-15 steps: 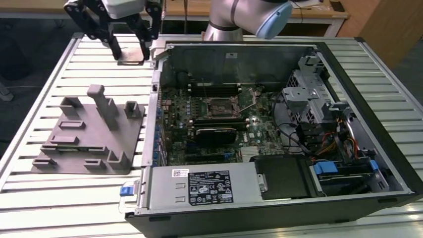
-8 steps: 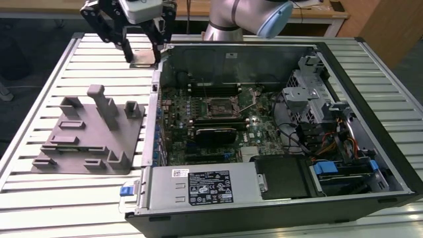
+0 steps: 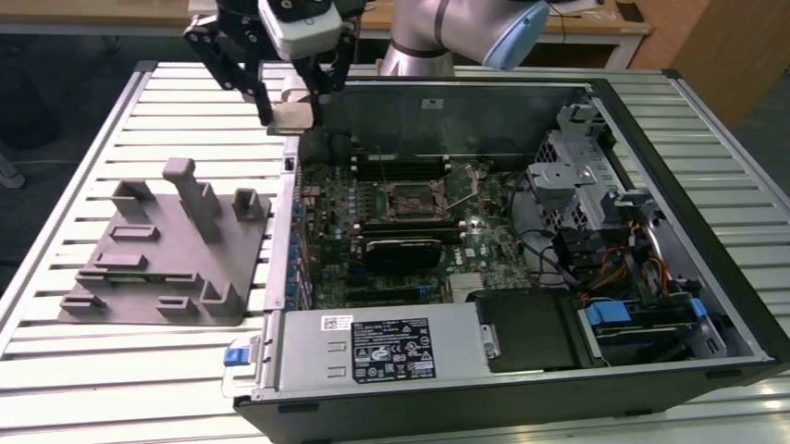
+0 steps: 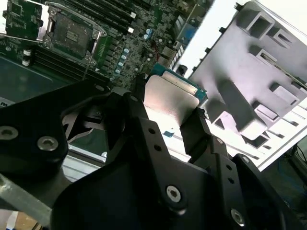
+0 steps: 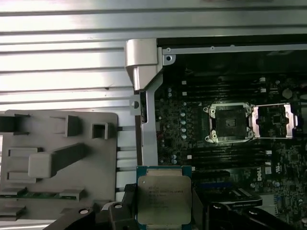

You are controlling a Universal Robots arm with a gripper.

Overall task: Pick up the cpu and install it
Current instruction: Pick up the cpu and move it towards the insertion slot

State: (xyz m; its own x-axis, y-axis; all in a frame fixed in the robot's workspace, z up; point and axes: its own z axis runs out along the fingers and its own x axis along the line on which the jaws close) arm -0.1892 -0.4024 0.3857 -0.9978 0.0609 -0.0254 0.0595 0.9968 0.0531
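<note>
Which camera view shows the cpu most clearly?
The first wrist view: the cpu faces the camera, nearly all its metal top visible, held by the gripper. The second wrist view shows it tilted and washed by glare. The exterior view shows a small pale square at the gripper.

- In the second wrist view the gripper (image 4: 165, 115) hides part of the cpu (image 4: 170, 98).
- In the first wrist view the frame edge cuts off the gripper and the fixture (image 5: 53, 158).
- In the exterior view the arm (image 3: 445, 32) runs out past the frame's top edge.
</note>
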